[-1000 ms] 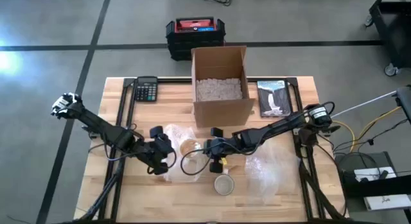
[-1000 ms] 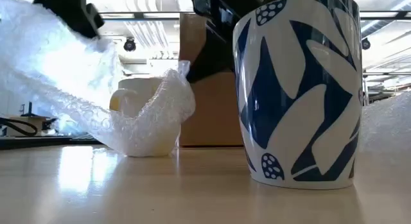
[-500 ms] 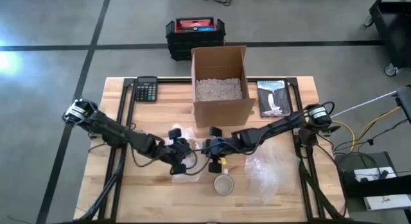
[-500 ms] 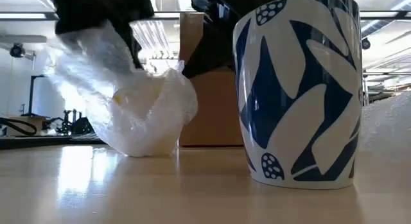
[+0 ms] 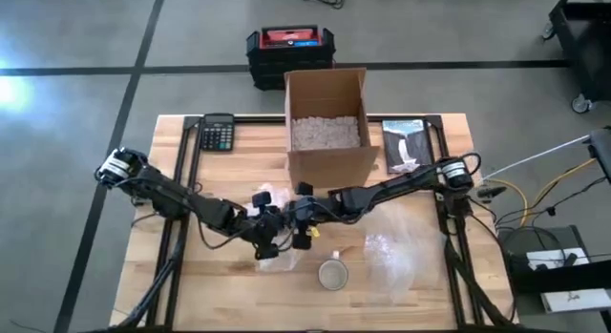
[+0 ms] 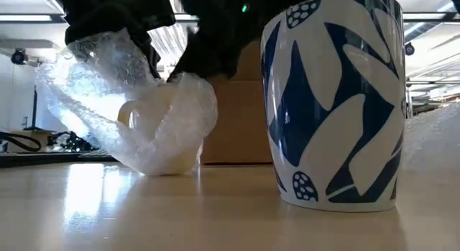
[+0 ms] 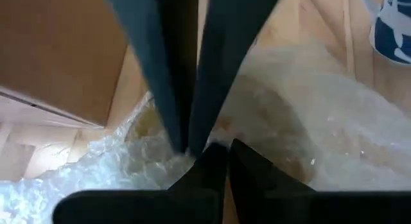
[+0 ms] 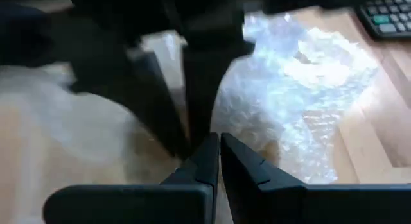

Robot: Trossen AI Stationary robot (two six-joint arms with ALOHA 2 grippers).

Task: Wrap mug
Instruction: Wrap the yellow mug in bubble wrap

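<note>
While both arms' fingers (image 5: 270, 239) meet, the mug (image 6: 154, 139) sits bubble-wrapped beneath them.

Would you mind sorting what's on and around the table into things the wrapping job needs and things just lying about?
In use: cream mug; bubble wrap round it; left gripper and right gripper, both at the bundle.

Lying about: blue-patterned mug; spare wrap; cardboard box; calculator; booklet; black case on the floor.
</note>
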